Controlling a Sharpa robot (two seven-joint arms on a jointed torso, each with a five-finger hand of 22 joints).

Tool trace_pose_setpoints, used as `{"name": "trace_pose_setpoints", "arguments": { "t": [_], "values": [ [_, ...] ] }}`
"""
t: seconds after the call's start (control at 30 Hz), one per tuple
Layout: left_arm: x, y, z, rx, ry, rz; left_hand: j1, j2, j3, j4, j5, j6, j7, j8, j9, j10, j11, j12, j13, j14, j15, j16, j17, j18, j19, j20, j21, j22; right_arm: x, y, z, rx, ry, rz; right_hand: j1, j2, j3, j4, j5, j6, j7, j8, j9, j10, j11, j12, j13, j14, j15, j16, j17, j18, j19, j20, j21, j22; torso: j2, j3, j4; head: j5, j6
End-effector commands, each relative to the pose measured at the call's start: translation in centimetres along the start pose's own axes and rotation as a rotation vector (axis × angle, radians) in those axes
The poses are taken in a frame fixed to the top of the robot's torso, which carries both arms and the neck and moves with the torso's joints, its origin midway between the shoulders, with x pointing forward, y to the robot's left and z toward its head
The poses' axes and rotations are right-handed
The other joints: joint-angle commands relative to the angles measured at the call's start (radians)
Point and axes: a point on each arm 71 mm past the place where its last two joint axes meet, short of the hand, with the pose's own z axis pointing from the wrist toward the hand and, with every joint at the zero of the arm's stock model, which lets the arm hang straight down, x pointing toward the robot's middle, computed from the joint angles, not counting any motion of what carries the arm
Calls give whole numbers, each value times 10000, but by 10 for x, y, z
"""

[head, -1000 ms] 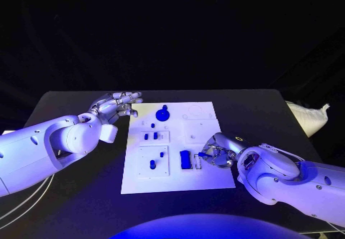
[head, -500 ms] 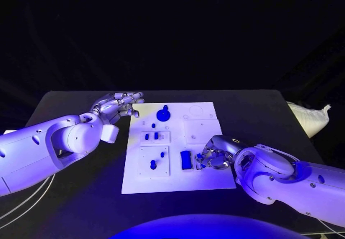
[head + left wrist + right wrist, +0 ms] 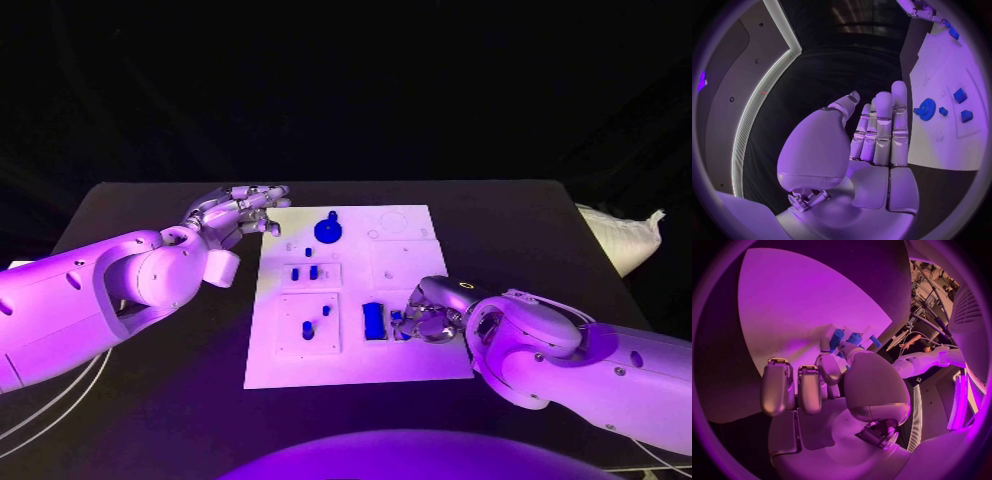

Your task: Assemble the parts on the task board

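Right robot hand [image 3: 427,318] lower, pinching part [image 3: 400,322]

Black bench [image 3: 173,400], dark matte top, far edge straight across the head view. White task board [image 3: 418,360] lying flat at its middle, long side running away from the robot. White cables [image 3: 43,405] curving over the near left corner. Pale crumpled bag [image 3: 620,238] just off the right edge.

The left hand [image 3: 873,145] was held flat with fingers straight and together, holding nothing, beside the task board's [image 3: 942,145] edge; a blue gear-shaped part [image 3: 927,108] and small blue parts [image 3: 961,95] sat on the board.
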Motion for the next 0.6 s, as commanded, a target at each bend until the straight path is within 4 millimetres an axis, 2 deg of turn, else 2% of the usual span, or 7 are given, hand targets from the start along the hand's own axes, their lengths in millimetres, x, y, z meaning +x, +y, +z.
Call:
{"name": "trace_pose_setpoints", "arguments": {
  "t": [0.03, 0.23, 0.4, 0.53, 0.6],
  "values": [
    [3, 0, 0, 8, 257, -20, 66, 6, -54, 12, 0, -72, -25, 48, -15, -39, -4, 55, 14, -66, 13, 52, -17, 190, 48, 14, -67, -15, 3, 2, 1, 9, 195, -296, -75, 25, -46, -7, 56, 63, 9, 15, -16, 64, 15, 39, 15, 730, -86, 50, 847, -204, 62, 1, 48, 16, 6, 0, 3, 11, -14],
    [3, 0, 0, -15, 265, -2, 62, 4, -64, 14, -2, -77, -21, 49, -15, -46, -1, 59, 14, -71, 16, 52, -20, 190, 47, 15, -72, -17, 3, 4, 2, -43, 143, -241, -108, 73, -112, 31, 79, 74, 3, 22, -2, 73, 8, 54, 35, 730, -94, 54, 855, -206, 66, -8, 51, 22, 0, -8, 9, 20, -28],
    [4, 0, 0, -33, 279, 3, 57, 4, -71, 19, -3, -79, -19, 49, -15, -50, 2, 63, 14, -74, 18, 52, -23, 189, 46, 17, -76, -19, 3, 4, 2, -57, 158, -253, -358, 276, -369, 297, 141, 105, -9, 37, 38, 113, -1, 149, 133, 740, -102, 93, 924, -213, 80, -21, 68, 56, 5, -4, 5, 34, -53],
    [4, 0, 0, -43, 278, 7, 45, 2, -89, 28, -6, -86, -14, 49, -15, -62, 7, 70, 14, -80, 22, 52, -29, 188, 43, 20, -83, -23, 3, 4, 2, -53, 143, -299, -616, 305, -780, 540, 517, 113, -17, 38, 72, 123, -7, 162, 182, 740, -106, 105, 948, -217, 88, -29, 77, 78, -4, -1, -4, 34, -58],
    [3, 0, 0, -46, 276, 8, 45, 2, -89, 28, -6, -86, -14, 49, -15, -62, 7, 70, 14, -80, 22, 52, -29, 188, 43, 20, -83, -23, 3, 3, 2, -57, 114, -332, -765, 284, -1019, 596, 553, 117, -19, 37, 85, 122, -8, 156, 193, 738, -108, 104, 948, -217, 85, -31, 73, 74, -5, 2, -3, 31, -59]
  ]
}}
